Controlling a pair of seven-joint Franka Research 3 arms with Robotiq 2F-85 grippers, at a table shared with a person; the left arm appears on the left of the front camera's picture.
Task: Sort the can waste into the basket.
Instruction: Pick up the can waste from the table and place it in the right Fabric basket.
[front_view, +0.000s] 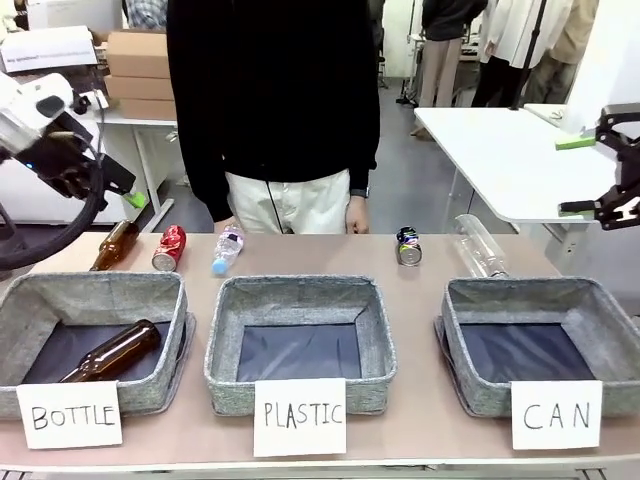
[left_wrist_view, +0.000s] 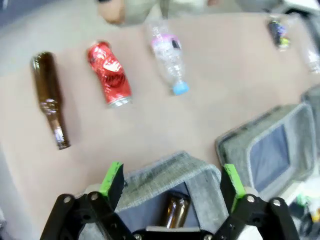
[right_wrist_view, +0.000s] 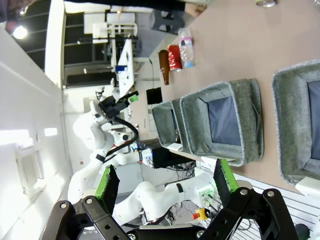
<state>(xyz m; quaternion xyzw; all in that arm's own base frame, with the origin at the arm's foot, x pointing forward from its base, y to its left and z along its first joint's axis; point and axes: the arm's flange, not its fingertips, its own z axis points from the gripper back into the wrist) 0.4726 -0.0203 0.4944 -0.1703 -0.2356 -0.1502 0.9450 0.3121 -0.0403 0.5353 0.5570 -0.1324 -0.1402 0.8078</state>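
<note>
Both hands hang with fingers spread wide and nothing between their green pads. The left hand (left_wrist_view: 171, 176) is raised over the BOTTLE basket (front_view: 90, 285), and the right hand (front_view: 578, 175) is held high off the right end, well apart from any can. Raised like this, they probably leave the row of waste open to view before a pick.

Smooth and brown, the counter (front_view: 300, 262) carries 3 soft grey fabric baskets in a line along its near side, each rectangular with dark lining and a handwritten white card facing the robot, likely as labels for sorting. At the right, the CAN basket (front_view: 520, 292) shows bare lining, as does the PLASTIC basket (front_view: 300, 290) in the middle. A person (front_view: 270, 100) stands at the far side.

All loose waste lies in a row behind the baskets, seemingly laid out for reaching over them. A ribbed clear bottle (front_view: 478, 245) lies behind the CAN basket. 1 brown bottle (front_view: 113, 245) of glossy glass lies at far left, and another brown bottle (front_view: 115, 352) lies inside the BOTTLE basket. A small crumpled clear bottle (front_view: 227, 250) with a blue cap lies beside the red can (front_view: 169, 248).

Neither of the 2 cans is sorted yet. Shiny and dented, the red can lies on its side well apart from its basket. The silver can (front_view: 408, 246), dark-printed and crushed, lies nearer to it. Thin dented metal may roll or buckle when squeezed.
</note>
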